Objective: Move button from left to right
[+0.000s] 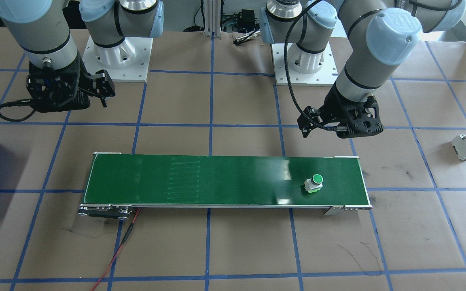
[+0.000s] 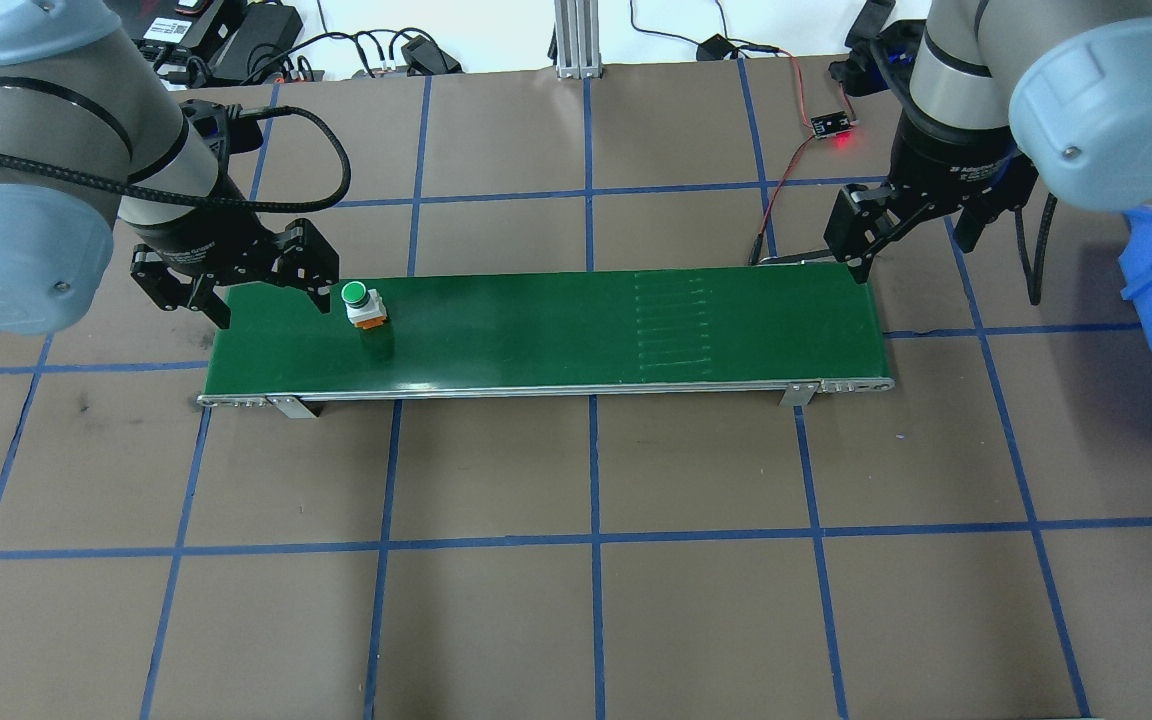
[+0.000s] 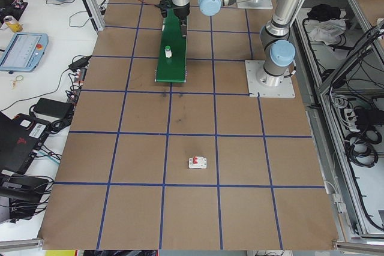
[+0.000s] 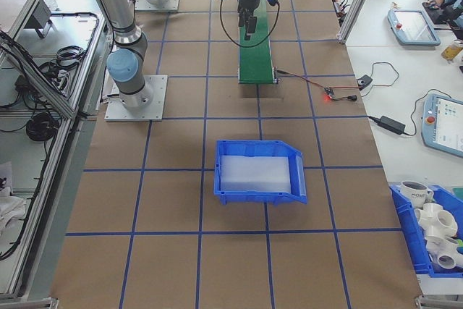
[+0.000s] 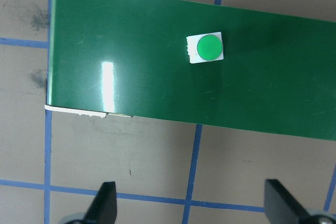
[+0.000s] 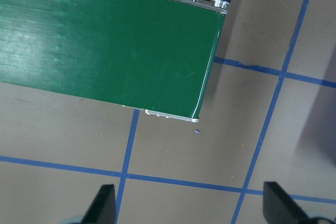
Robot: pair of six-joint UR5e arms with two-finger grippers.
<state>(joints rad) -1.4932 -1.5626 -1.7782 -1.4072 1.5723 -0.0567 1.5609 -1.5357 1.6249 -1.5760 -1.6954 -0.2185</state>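
The button (image 2: 355, 294) stands on the belt's (image 2: 536, 330) left end. Both the left hand (image 2: 266, 290) and right hand (image 2: 911, 235) hover empty, fingers spread. Likely next: the belt carries it rightward, where the right hand must descend and grip it.

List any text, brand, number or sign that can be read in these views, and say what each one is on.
"UR" logo, partly seen: blue joint cap of the left arm.
White lettering on the right arm's wrist ring: too small to read.
Print on the white mug: too blurred to read.
Screens of the teach pendants: unreadable.
Button, green belt and circuit breaker: no legible text.
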